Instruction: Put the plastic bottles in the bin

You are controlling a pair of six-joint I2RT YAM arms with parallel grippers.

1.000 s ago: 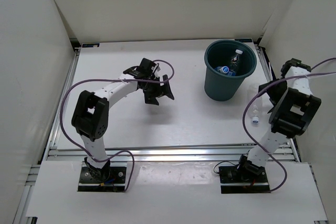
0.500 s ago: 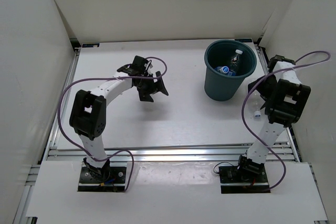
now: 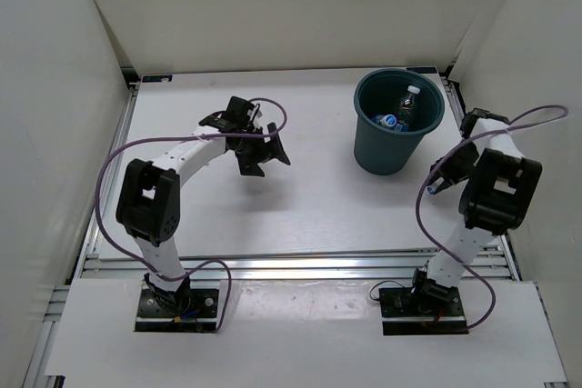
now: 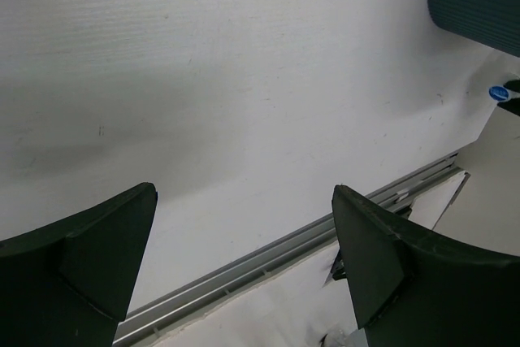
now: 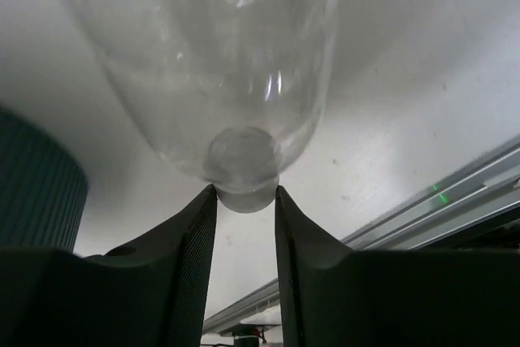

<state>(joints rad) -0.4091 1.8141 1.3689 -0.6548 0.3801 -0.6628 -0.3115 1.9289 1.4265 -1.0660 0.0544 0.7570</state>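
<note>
Right fingers [image 5: 188, 258] have dropped onto the clear bottle [image 5: 215, 71] beside the bin [image 3: 398, 124], seemingly clamped on its cap for lifting; left fingers [image 4: 89, 258] apart.

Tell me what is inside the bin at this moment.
The bin holds clear blue-labelled bottles, apparently two. They and the bin's wall cover the floor beneath them. The clear bottle held by the right gripper is outside.
</note>
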